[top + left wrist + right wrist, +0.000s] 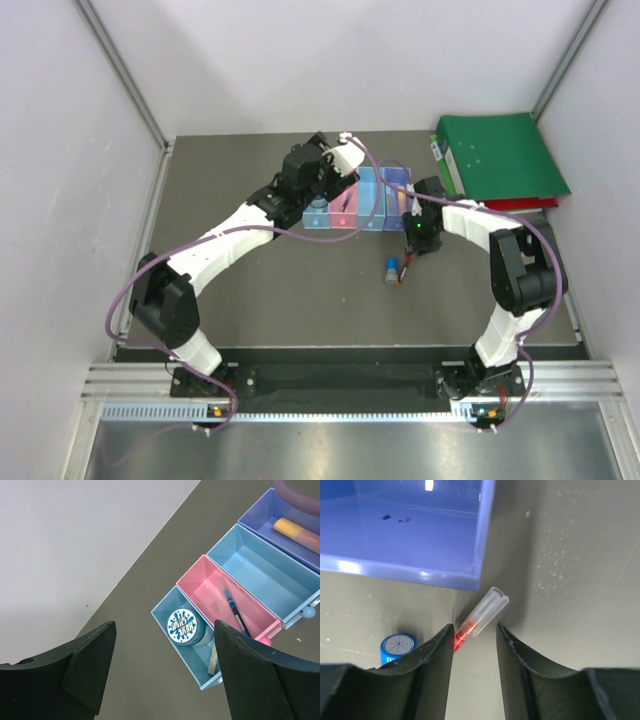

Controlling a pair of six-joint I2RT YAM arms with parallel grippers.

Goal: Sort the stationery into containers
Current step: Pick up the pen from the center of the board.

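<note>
Four bins stand in a row. The blue bin holds a round blue disc and a tan eraser. The pink bin holds a dark pen. The light-blue bin looks empty. The purple bin holds an orange-yellow highlighter. My left gripper is open and empty above the blue bin's left side. My right gripper is open and low over the table. A red pen with a clear cap lies between its fingertips, its red end by the left finger. A small blue cylinder lies to the left.
Green binders lie stacked at the back right on something red. The purple bin's front wall is just beyond my right fingertips. White walls close in the grey table on three sides.
</note>
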